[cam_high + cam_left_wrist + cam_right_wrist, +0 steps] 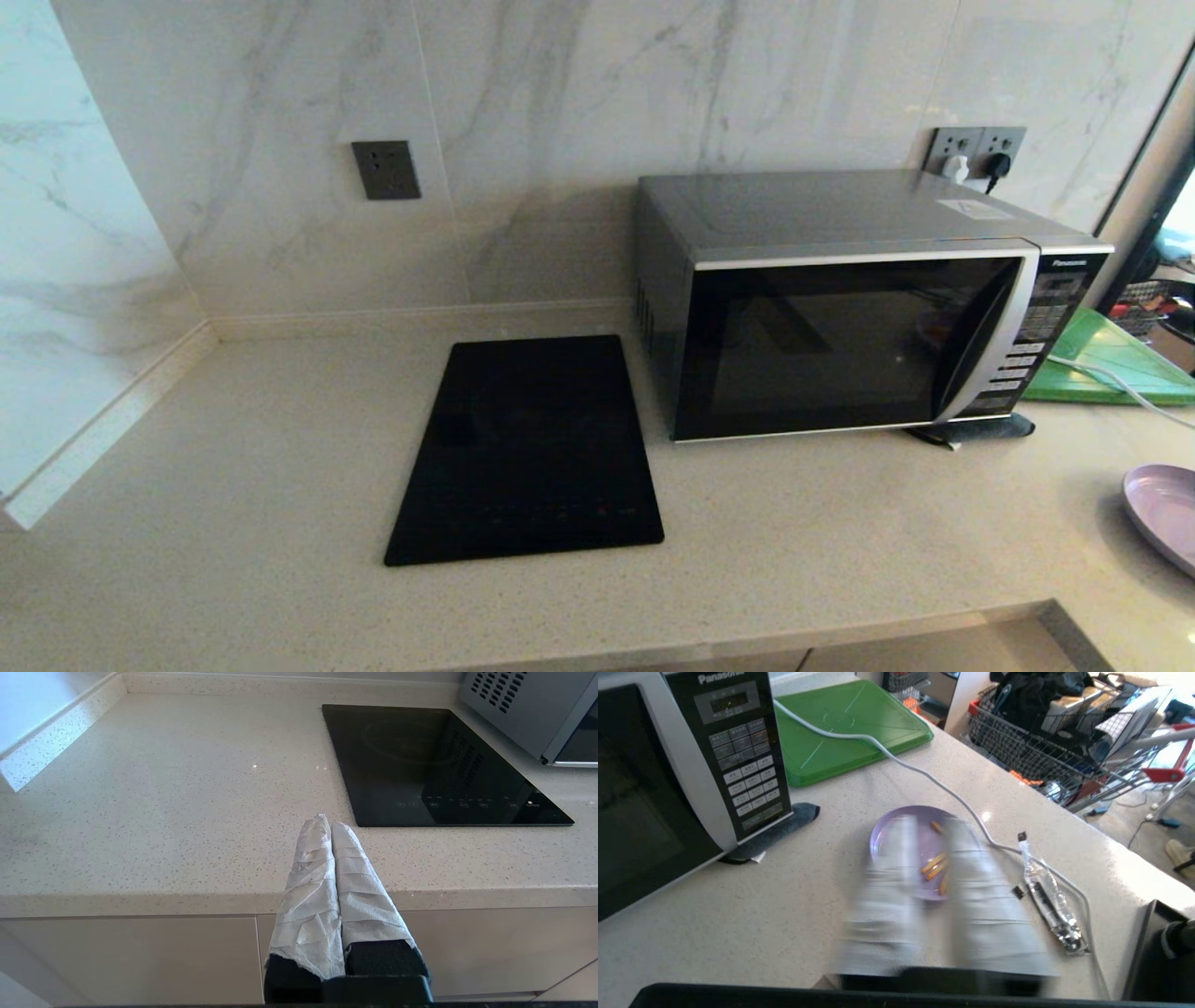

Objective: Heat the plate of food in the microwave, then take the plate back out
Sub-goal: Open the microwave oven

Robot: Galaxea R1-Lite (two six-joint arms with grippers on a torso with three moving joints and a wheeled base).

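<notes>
At the front edge of the counter (140, 812) the left gripper (325, 821) hangs with its two white-wrapped fingers (308, 891) pressed together, holding nothing. On the other side the right gripper (931, 826) hovers above the plate of food (889, 835), its fingers (994, 905) spread apart, a few fries showing between them. A white cable (896, 758) passes just beside the plate. Farther back lies the black cooktop (527, 448), and behind it to the right stands the microwave (840, 308), door closed, with the green cutting board (1106, 359) beside it.
</notes>
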